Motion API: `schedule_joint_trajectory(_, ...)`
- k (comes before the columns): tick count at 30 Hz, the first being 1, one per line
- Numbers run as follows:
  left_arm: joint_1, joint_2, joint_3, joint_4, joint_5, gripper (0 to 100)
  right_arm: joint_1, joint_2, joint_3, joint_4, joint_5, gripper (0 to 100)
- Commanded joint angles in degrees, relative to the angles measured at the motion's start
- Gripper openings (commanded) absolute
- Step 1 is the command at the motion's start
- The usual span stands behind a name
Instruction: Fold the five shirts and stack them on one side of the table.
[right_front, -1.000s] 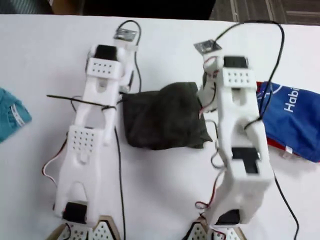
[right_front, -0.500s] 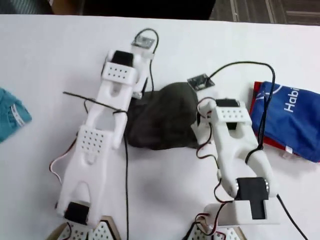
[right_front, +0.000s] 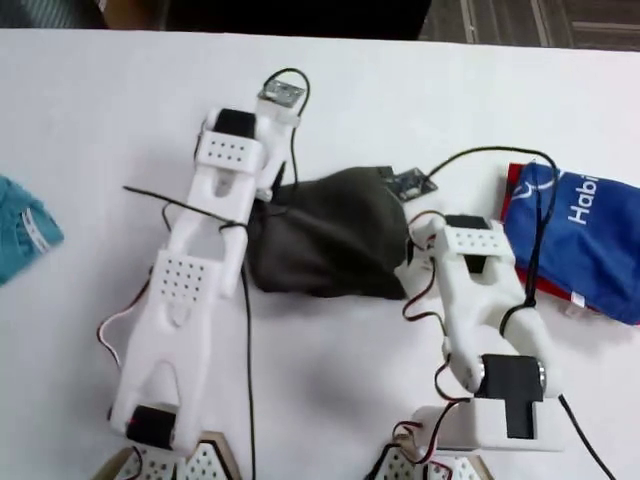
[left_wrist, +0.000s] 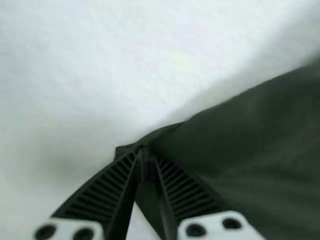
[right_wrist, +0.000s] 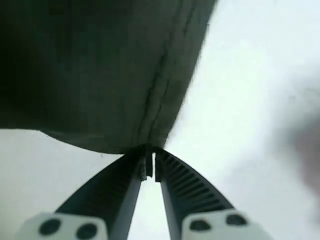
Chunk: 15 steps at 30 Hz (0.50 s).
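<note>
left gripper clenched on edge of dark shirt, at its 10 o'clock | dark shirt lies mid-table | right gripper grasps hem at its 3 o'clock | advice: both should move level and together, so the fold lands flat

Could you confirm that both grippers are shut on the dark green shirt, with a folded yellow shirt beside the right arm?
Not quite: the high view shows a folded blue shirt there, not yellow. The left gripper and right gripper are indeed shut on the dark green shirt.
</note>
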Motion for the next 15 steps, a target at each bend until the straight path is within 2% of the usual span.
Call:
schedule_joint_trajectory(1, -4.4, 0.2, -0.6, -0.2, -0.5, 3, 2.0, -3.4, -0.1, -0.6, 0.9, 2.2)
schedule_joint_trajectory(7, -7.0, -0.1, -1.3, 2.9, -0.8, 3, 0.8, -3.8, -2.5, 0.0, 0.5, 2.2)
schedule_joint_trajectory(10, -6.8, -0.4, -5.8, 6.7, -0.8, 3, 1.1, -3.8, -7.8, 2.3, 0.4, 2.2)
schedule_joint_trajectory(15, -6.8, -5.4, -7.6, 6.8, -0.8, 3, 1.0, -3.4, -19.4, 6.7, 0.4, 2.2)
